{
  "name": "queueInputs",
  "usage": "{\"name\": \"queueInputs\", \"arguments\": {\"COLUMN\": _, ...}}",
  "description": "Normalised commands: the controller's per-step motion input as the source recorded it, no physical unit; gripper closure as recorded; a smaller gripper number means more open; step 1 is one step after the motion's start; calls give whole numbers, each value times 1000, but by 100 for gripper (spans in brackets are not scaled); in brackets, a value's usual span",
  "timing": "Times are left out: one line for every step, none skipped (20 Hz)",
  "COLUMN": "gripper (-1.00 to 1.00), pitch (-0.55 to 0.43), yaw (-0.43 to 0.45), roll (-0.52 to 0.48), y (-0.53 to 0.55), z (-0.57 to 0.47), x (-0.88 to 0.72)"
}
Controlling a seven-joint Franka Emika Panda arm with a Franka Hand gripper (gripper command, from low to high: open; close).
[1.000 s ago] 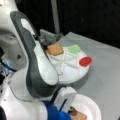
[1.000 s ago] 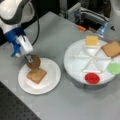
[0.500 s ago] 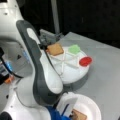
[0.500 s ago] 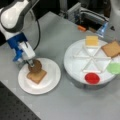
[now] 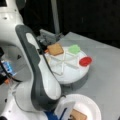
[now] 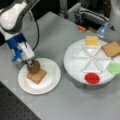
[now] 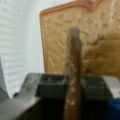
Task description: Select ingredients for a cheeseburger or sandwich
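The blue-and-white claw (image 6: 30,65) was clenched on the dark brown round patty (image 6: 33,66), gripping it edge-on, as the wrist view showed: the disc (image 7: 73,75) stood upright between the jaws, directly above the tan toast square (image 7: 82,42). That edgewise hold probably suited so thin a piece, which offers little else to pinch. In a front view the patty hung at the upper corner of that toast square (image 6: 37,76), which lay flat on the small white round plate (image 6: 51,75) as the base of the sandwich. On the grey tabletop (image 6: 60,45) to a front view's right, the white divided round tray (image 6: 72,60) kept the remaining ingredients apart by compartment: yellow cheese square (image 6: 91,40), second tan toast square (image 6: 111,48), green leaf (image 6: 114,68) and red disc (image 6: 92,78).
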Motion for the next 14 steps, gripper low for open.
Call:
{"name": "queueInputs", "arguments": {"gripper": 100, "pitch": -86, "yaw": 55, "roll": 216, "y": -106, "z": -42, "x": 421}}
{"name": "queueInputs", "arguments": {"gripper": 100, "pitch": -96, "yaw": 45, "roll": 228, "y": -79, "z": -35, "x": 427}}
{"name": "queueInputs", "arguments": {"gripper": 100, "pitch": -95, "yaw": 44, "roll": 230, "y": -70, "z": -29, "x": 422}}
{"name": "queueInputs", "arguments": {"gripper": 100, "pitch": -94, "yaw": 38, "roll": 238, "y": -62, "z": -27, "x": 410}}
{"name": "queueInputs", "arguments": {"gripper": 100, "pitch": -88, "yaw": 36, "roll": 237, "y": -70, "z": -26, "x": 392}}
{"name": "queueInputs", "arguments": {"gripper": 100, "pitch": -82, "yaw": 36, "roll": 236, "y": -87, "z": -22, "x": 370}}
{"name": "queueInputs", "arguments": {"gripper": 100, "pitch": -74, "yaw": 36, "roll": 234, "y": -118, "z": -16, "x": 337}}
{"name": "queueInputs", "arguments": {"gripper": 100, "pitch": -74, "yaw": 16, "roll": 255, "y": -123, "z": -9, "x": 322}}
{"name": "queueInputs", "arguments": {"gripper": 100, "pitch": -68, "yaw": 8, "roll": 254, "y": -128, "z": -3, "x": 306}}
{"name": "queueInputs", "arguments": {"gripper": 100, "pitch": -63, "yaw": 4, "roll": 252, "y": -134, "z": 0, "x": 292}}
{"name": "queueInputs", "arguments": {"gripper": 100, "pitch": -59, "yaw": 3, "roll": 249, "y": -140, "z": 0, "x": 279}}
{"name": "queueInputs", "arguments": {"gripper": 100, "pitch": -56, "yaw": 3, "roll": 245, "y": -145, "z": 0, "x": 269}}
{"name": "queueInputs", "arguments": {"gripper": 100, "pitch": -53, "yaw": 5, "roll": 239, "y": -152, "z": -1, "x": 262}}
{"name": "queueInputs", "arguments": {"gripper": 100, "pitch": -50, "yaw": 8, "roll": 233, "y": -154, "z": -2, "x": 258}}
